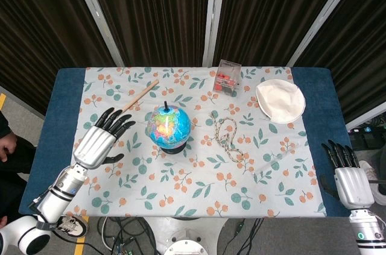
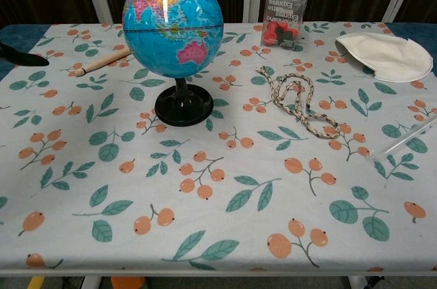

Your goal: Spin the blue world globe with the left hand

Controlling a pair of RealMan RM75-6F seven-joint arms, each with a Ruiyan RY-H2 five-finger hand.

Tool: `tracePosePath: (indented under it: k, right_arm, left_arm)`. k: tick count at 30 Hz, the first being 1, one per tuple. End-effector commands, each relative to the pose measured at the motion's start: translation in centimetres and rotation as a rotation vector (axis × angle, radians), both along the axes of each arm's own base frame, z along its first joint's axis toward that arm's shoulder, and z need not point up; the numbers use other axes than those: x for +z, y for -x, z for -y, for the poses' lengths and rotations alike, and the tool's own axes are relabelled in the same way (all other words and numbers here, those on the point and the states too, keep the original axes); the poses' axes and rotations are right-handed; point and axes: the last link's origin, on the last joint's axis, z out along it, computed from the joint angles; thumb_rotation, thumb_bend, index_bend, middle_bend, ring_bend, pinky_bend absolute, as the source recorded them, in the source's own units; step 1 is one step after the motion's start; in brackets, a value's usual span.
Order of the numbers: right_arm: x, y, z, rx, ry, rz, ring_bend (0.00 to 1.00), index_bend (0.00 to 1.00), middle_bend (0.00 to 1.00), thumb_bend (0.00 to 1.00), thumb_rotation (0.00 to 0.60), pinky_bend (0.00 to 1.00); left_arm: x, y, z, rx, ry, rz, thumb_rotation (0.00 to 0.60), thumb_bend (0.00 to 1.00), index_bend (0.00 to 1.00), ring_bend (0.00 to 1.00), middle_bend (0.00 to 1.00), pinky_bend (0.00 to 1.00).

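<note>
The blue world globe stands on its black round base left of the table's middle; in the chest view the globe shows Asia and Australia. My left hand hovers over the table's left part, well clear of the globe, fingers spread and holding nothing. In the chest view its dark thumb shows at the left edge and its dark fingers at the top left corner. My right hand rests off the table's front right corner, fingers straight, empty.
A wooden stick lies behind the left hand. A braided cord lies right of the globe, a clear box with red pieces at the back, a white cloth bowl at the back right, a clear rod near the right edge.
</note>
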Motion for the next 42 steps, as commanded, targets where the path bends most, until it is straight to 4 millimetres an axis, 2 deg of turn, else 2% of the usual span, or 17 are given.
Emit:
tracePosePath:
  k: [1, 4, 11, 16, 33, 39, 42]
  right_arm:
    - [0.0, 0.0, 0.0, -0.001, -0.001, 0.000, 0.00, 0.00, 0.00, 0.34, 0.600, 0.00]
    - [-0.1, 0.1, 0.0, -0.004, -0.005, 0.000, 0.00, 0.00, 0.00, 0.34, 0.600, 0.00]
    - [-0.1, 0.3, 0.0, -0.009, -0.004, 0.007, 0.00, 0.00, 0.00, 0.34, 0.600, 0.00]
    - [0.0, 0.6, 0.0, -0.015, 0.000, 0.013, 0.00, 0.00, 0.00, 0.34, 0.600, 0.00]
    - [-0.1, 0.6, 0.0, -0.015, -0.004, 0.011, 0.00, 0.00, 0.00, 0.34, 0.600, 0.00]
    - [0.0, 0.5, 0.0, -0.012, 0.000, 0.009, 0.00, 0.00, 0.00, 0.34, 0.600, 0.00]
    - [-0.1, 0.5, 0.0, -0.011, -0.003, 0.007, 0.00, 0.00, 0.00, 0.34, 0.600, 0.00]
  left_arm:
    - [0.0, -1.0, 0.3, -0.052, 0.000, 0.028, 0.600, 0.13, 0.17, 0.04, 0.12, 0.05]
    - [-0.5, -2.5, 0.5, -0.106, 0.022, 0.039, 0.600, 0.13, 0.17, 0.04, 0.12, 0.05]
    - [-3.0, -6.0, 0.2, -0.206, 0.089, 0.033, 0.600, 0.13, 0.17, 0.04, 0.12, 0.05]
    - [-4.3, -6.9, -0.3, -0.215, 0.112, 0.028, 0.600, 0.13, 0.17, 0.04, 0.12, 0.04]
    - [-4.4, -5.6, -0.5, -0.163, 0.126, 0.003, 0.600, 0.13, 0.17, 0.04, 0.12, 0.04]
    - [-3.3, -4.1, -0.5, -0.113, 0.094, -0.011, 0.600, 0.13, 0.17, 0.04, 0.12, 0.04]
    - [-2.4, -3.0, -0.5, -0.075, 0.073, -0.009, 0.600, 0.13, 0.17, 0.08, 0.12, 0.04]
